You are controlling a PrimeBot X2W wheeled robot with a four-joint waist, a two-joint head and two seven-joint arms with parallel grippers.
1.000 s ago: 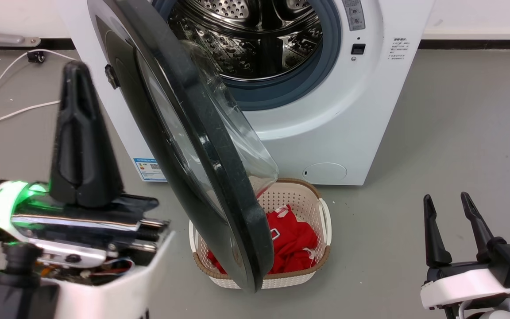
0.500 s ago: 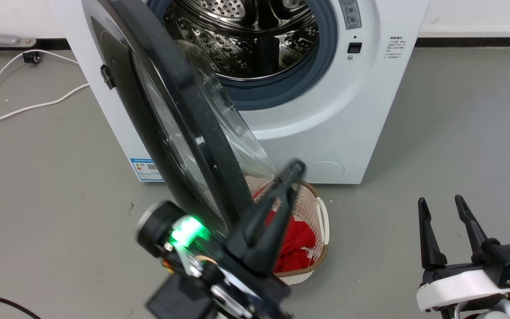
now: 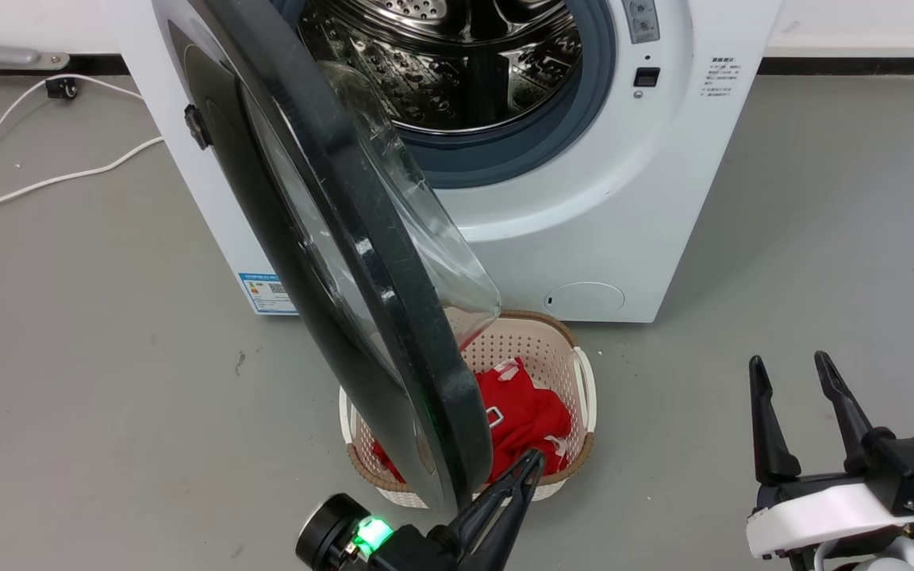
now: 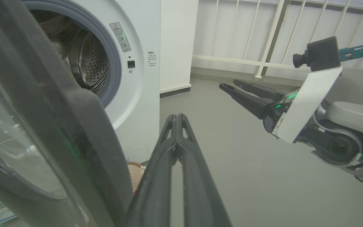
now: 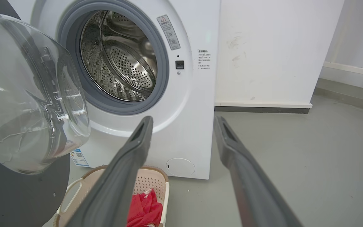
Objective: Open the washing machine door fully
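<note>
The white washing machine stands with its steel drum exposed. Its black washing machine door hangs swung out towards me, seen nearly edge-on, the glass bowl facing right. My left gripper is shut on nothing, low at the bottom of the head view. Its tip sits just right of the door's lower free edge, and I cannot tell whether it touches. In the left wrist view the shut left gripper points past the door towards the washing machine. My right gripper is open, away to the right, with the open right gripper facing the machine.
A cream laundry basket holding red clothes sits on the floor under the door. White cables trail over the grey floor at left. A white railing stands beyond the machine.
My left arm has swung from the door's outer left side to under and right of its lower edge, then dropped lower. The door's angle looks the same. The right gripper stays put.
</note>
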